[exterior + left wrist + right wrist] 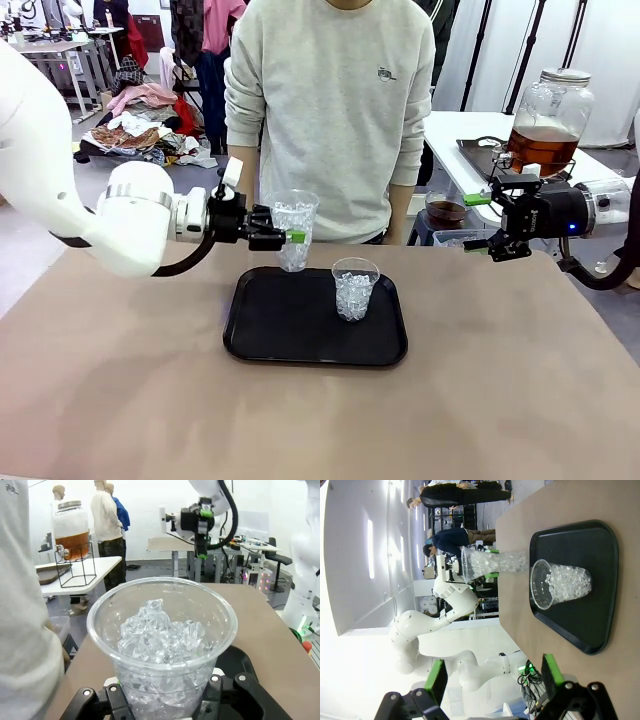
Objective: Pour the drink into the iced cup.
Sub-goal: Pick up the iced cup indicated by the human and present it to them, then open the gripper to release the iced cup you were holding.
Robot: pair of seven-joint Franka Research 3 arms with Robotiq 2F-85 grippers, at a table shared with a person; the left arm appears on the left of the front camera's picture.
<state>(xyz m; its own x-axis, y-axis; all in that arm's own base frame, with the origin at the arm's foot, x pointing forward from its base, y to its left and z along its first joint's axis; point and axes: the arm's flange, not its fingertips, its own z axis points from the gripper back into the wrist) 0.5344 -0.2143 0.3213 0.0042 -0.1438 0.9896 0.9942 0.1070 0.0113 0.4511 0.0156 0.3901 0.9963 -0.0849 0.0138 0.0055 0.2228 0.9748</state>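
Tray: a black rectangular plastic tray (pixel 260 335) is set mid-table, and a clear plastic cup of ice (pixel 355 288) is stood on it.
Held cup: a second clear ice-filled plastic cup (pixel 294 225) is clenched upright by the left gripper (pixel 290 237) above the tray's far edge.
Free tool: the right gripper (pixel 478 223) is held spread and empty.
Drink: the amber drink (pixel 542 145) is contained in a large lidded clear glass jar (pixel 548 105) on a white side table (pixel 445 135), well apart from both cups.
Risk: the thin held cup could be crushed or tipped, and ice spilled, by a harder squeeze or a fast swing.

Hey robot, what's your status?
Left gripper shut on iced cup, held near tray. Right gripper open, empty. Drink in jar on side table. Second iced cup on tray.
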